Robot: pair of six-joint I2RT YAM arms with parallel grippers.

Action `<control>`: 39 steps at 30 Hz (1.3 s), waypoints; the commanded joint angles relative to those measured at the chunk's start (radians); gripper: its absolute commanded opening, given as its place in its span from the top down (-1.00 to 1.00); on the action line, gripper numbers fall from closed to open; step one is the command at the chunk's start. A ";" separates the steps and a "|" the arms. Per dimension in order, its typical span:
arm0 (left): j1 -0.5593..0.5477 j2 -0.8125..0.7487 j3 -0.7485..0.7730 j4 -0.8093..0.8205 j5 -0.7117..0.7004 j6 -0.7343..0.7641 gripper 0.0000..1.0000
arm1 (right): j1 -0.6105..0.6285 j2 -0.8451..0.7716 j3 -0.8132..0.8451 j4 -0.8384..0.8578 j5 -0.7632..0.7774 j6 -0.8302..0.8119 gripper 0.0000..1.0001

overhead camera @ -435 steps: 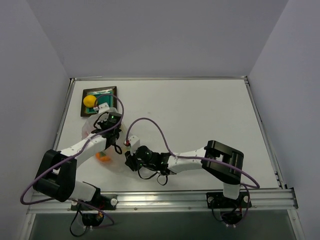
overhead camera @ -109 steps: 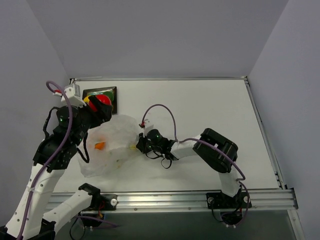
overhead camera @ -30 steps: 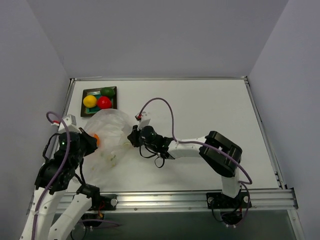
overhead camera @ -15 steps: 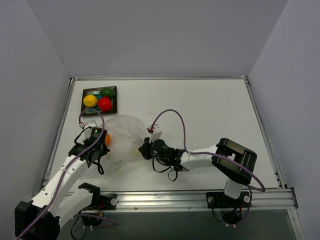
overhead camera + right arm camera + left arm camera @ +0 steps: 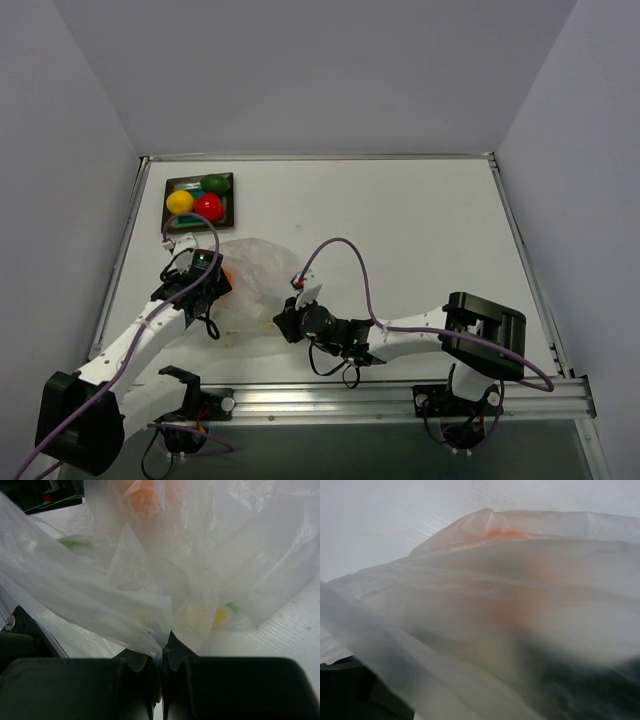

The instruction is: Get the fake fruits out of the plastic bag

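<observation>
The orange fruit (image 5: pixel 226 269) sits inside the bag (image 5: pixel 258 283), at its left edge. The yellow fruit (image 5: pixel 180 201), red fruit (image 5: pixel 208 206) and green fruit (image 5: pixel 214 183) rest on the tray (image 5: pixel 183 181) beyond the bag. The right gripper (image 5: pixel 161 652) is clenched on the bag's near fold. The left gripper (image 5: pixel 213 278) is at the bag's left side, and I cannot tell its grip.

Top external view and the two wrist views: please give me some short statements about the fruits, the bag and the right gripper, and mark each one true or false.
1. A yellow fruit, a dark green fruit and a red fruit lie in the tray. True.
2. The orange fruit also lies in the tray. False: it shows through the plastic bag, away from the tray.
3. The right gripper is shut on a fold of the plastic bag. True.
4. The plastic bag lies on the right half of the table. False: it lies on the left half, just in front of the tray.
</observation>
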 commanded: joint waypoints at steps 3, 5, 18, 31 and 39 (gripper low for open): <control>-0.032 0.050 0.090 0.062 0.083 0.028 -0.29 | -0.027 -0.030 0.050 0.013 0.055 -0.029 1.00; -0.038 0.066 0.093 0.056 0.085 0.033 -0.25 | -0.035 -0.030 0.058 0.013 0.042 -0.037 1.00; -0.113 0.140 0.192 0.073 0.094 0.015 -0.34 | -0.040 0.005 0.096 0.022 -0.018 -0.051 1.00; -0.156 0.279 0.264 0.057 -0.079 0.053 -0.25 | -0.043 -0.016 0.088 0.026 -0.023 -0.054 1.00; -0.138 0.415 0.322 0.099 -0.154 0.094 -0.54 | -0.043 -0.019 0.081 0.028 -0.029 -0.054 1.00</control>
